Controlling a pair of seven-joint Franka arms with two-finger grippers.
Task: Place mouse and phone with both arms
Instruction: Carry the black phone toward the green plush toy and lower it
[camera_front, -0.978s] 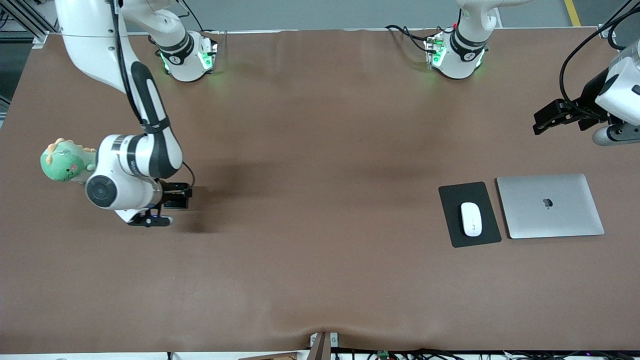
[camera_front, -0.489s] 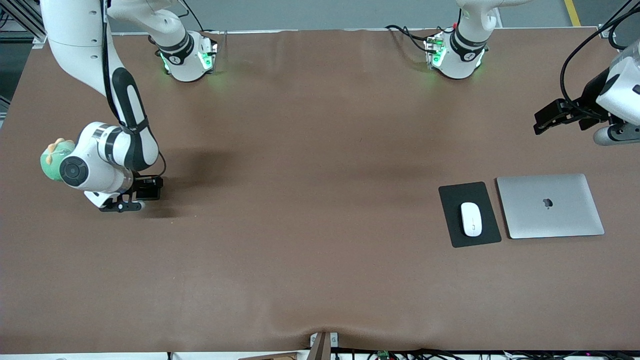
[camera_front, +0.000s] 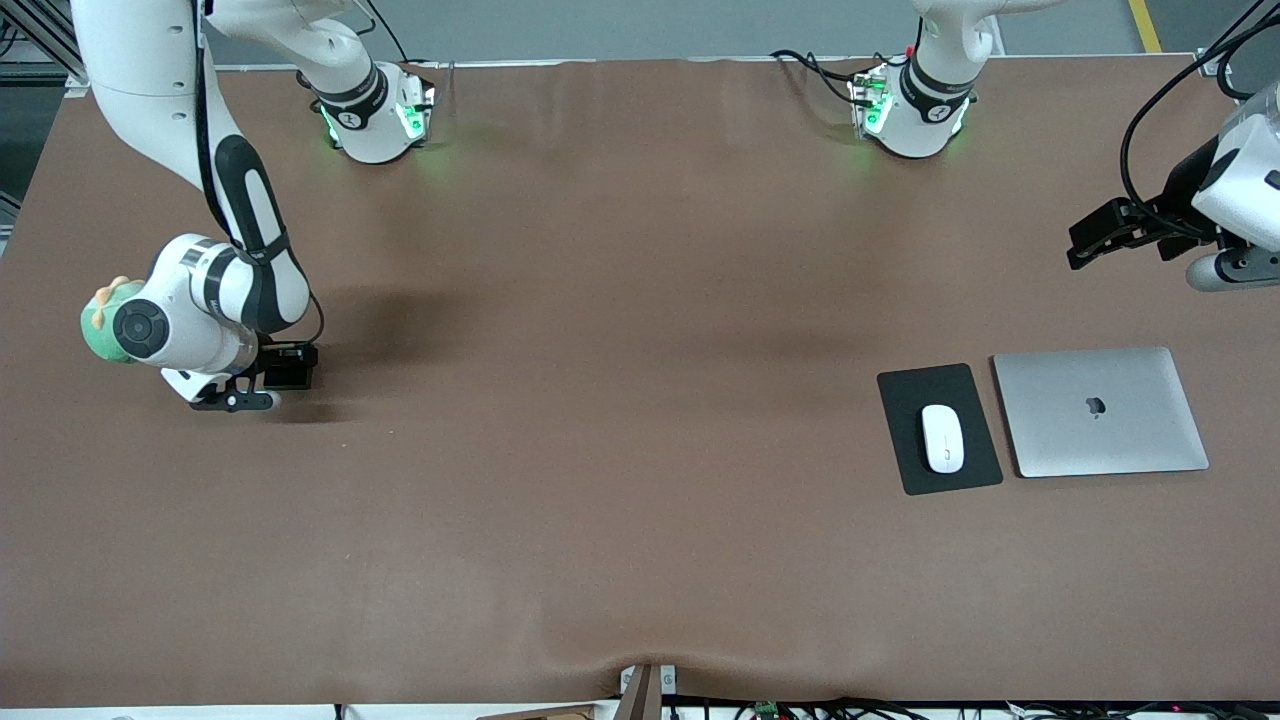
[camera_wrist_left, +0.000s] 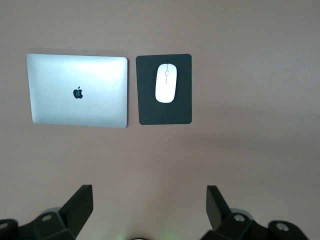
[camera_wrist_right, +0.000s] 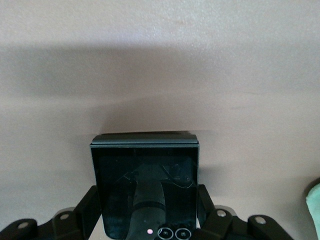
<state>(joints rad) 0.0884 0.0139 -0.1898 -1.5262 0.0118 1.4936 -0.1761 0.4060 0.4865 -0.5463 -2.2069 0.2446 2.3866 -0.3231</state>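
Observation:
The white mouse (camera_front: 942, 438) lies on a black pad (camera_front: 910, 400) toward the left arm's end of the table; the left wrist view shows the mouse (camera_wrist_left: 166, 83) on the pad (camera_wrist_left: 165, 115) too. My right gripper (camera_front: 280, 372) is shut on the black phone (camera_front: 293, 365) and holds it low over the table beside a green plush toy. In the right wrist view the phone (camera_wrist_right: 145, 180) sits between the fingers (camera_wrist_right: 87, 206) of the right gripper (camera_wrist_right: 147, 210). My left gripper (camera_front: 1090, 235) waits open and empty in the air; its open fingers (camera_wrist_left: 80, 202) also show in the left wrist view (camera_wrist_left: 149, 205).
A closed silver laptop (camera_front: 1100, 411) lies beside the pad, toward the left arm's end; it also shows in the left wrist view (camera_wrist_left: 77, 90). A green plush toy (camera_front: 100, 325) sits at the right arm's end, partly hidden by the right arm.
My right arm has carried the phone toward the right arm's end of the table, close to the plush toy. The left arm, mouse and laptop have not moved.

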